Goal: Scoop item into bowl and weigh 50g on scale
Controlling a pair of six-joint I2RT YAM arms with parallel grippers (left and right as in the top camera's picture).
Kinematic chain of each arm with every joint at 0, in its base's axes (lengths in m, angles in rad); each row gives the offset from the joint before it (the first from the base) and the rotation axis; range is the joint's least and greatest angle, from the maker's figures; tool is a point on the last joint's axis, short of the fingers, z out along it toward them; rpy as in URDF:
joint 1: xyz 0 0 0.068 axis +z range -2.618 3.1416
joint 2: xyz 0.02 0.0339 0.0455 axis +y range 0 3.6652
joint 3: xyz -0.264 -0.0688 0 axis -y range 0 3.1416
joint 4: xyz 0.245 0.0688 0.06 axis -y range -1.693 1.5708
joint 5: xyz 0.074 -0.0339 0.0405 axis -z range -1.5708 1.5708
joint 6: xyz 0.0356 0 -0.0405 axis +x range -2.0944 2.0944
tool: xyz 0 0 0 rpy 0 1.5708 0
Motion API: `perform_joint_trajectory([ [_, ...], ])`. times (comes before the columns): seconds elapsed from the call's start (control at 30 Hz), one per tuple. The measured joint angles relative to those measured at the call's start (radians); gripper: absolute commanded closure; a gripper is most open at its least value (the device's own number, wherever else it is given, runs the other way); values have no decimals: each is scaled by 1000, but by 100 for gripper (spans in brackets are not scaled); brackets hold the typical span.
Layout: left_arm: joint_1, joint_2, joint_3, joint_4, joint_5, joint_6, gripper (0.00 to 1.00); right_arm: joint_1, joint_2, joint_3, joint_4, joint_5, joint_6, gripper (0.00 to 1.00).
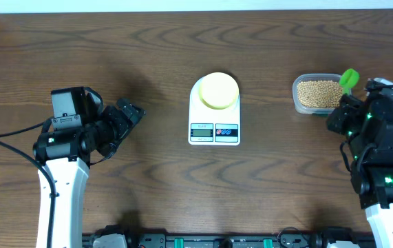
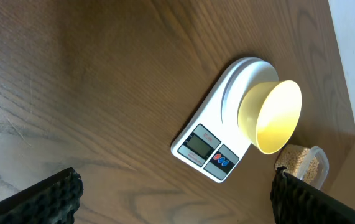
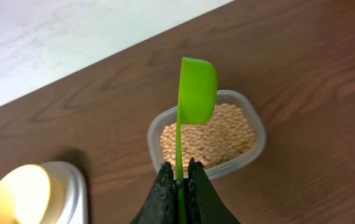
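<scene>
The white scale (image 1: 214,124) sits at the table's middle with the pale yellow bowl (image 1: 217,90) on its platform; both also show in the left wrist view, scale (image 2: 209,146) and bowl (image 2: 272,116). The bowl looks empty. The tan beans (image 1: 319,94) fill a clear tub (image 1: 296,97) at the right; in the right wrist view the beans (image 3: 217,134) lie below a green scoop (image 3: 196,93). My right gripper (image 3: 178,171) is shut on the scoop's handle, holding it above the tub. My left gripper (image 2: 174,193) is open and empty, left of the scale.
The table's far edge meets a white surface (image 3: 53,43) behind the tub. The scale's display (image 2: 198,145) and two buttons (image 2: 224,160) face the front. Bare wood lies between the left arm (image 1: 79,131) and the scale.
</scene>
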Motion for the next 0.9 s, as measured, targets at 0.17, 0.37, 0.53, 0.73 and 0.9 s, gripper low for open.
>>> perform_joint_trajectory([
  [0.17,0,0,0,0,0,0,2,-48,8,0,7,24,-26,99],
  [0.37,0,0,0,0,0,0,2,-113,11,0,58,43,-40,99],
  [0.53,0,0,0,0,0,0,2,-176,11,0,121,45,-42,99],
  [0.73,0,0,0,0,-1,0,2,-295,13,0,261,46,-21,99],
  [0.9,0,0,0,0,0,0,2,-375,18,0,294,26,4,99],
])
